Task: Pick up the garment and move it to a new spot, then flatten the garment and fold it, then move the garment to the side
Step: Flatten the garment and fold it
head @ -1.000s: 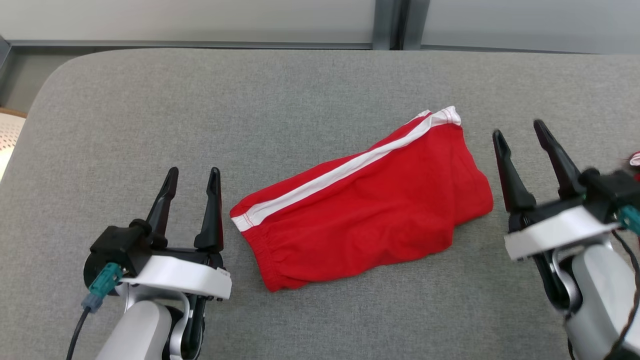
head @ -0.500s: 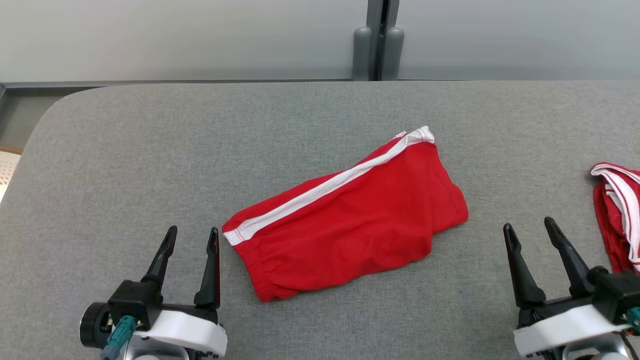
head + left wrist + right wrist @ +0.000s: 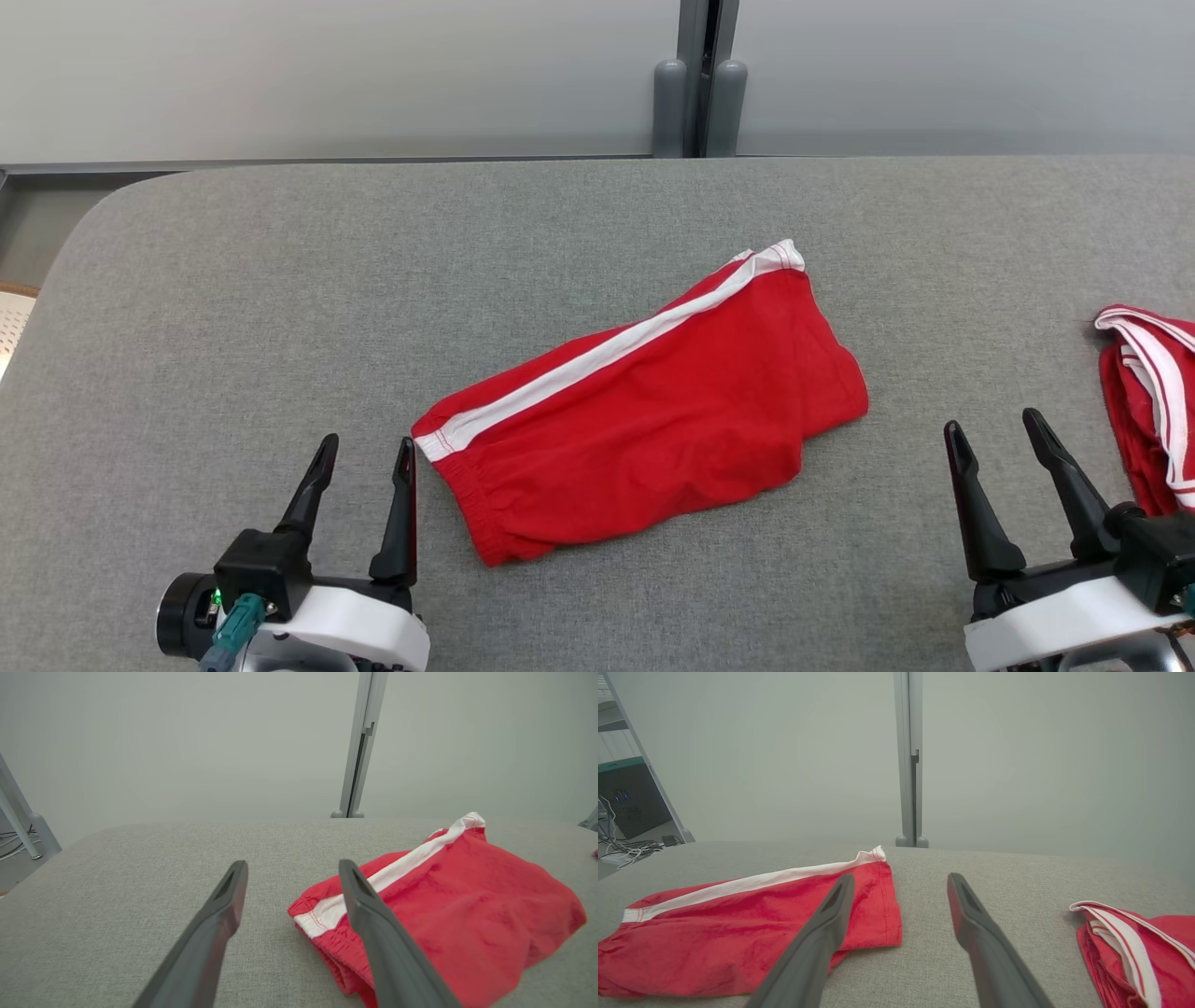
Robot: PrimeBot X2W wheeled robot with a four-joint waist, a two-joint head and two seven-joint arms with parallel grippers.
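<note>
Grey surface (image 3: 280,280), pale wall (image 3: 327,75); garment (image 3: 653,420) between left end effector (image 3: 366,441) and right end effector (image 3: 991,422), both wide

From my screen the shorts (image 3: 644,420) read as thin red cloth, matt and softly creased, with a smooth white stripe (image 3: 597,355). The table (image 3: 280,280) has a grey woven cover, matt and finely rough. On the left gripper (image 3: 367,441) and right gripper (image 3: 991,420) I see matt dark plastic fingers (image 3: 400,504) and glossier white shells (image 3: 355,623). The post (image 3: 688,56) looks like smooth grey metal
</note>
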